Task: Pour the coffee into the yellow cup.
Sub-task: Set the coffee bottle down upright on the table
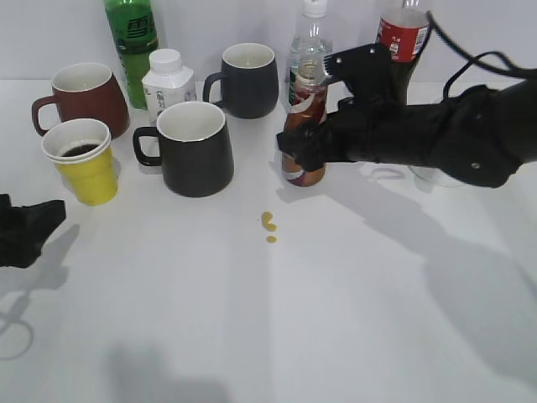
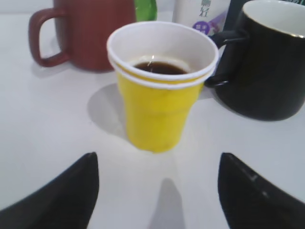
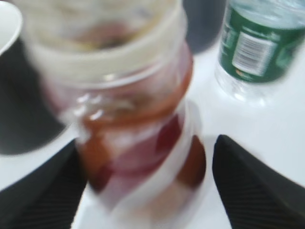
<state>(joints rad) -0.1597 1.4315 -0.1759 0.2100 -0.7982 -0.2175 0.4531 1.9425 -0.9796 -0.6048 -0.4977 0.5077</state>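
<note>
The coffee (image 1: 304,126), uncapped, is stood on the desk (image 1: 352,319) between the right gripper's (image 3: 145,186) spread jaws, well apart from the yellow cup (image 1: 82,161), already part-filled, before the left gripper's (image 2: 157,191) spread jaws; withdrawal should be straight, the bottle left unknocked.

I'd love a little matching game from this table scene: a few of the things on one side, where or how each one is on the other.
Things:
1. small yellow paper cup
2. curvy brown-labelled coffee bottle
3. dark red mug with handle
4. small white bottle

States:
A. standing behind the front black mug
B. between the right gripper's fingers, cap off
C. holding dark liquid
D. behind the yellow cup, at far left

Pairs: 1-C, 2-B, 3-D, 4-A
</note>
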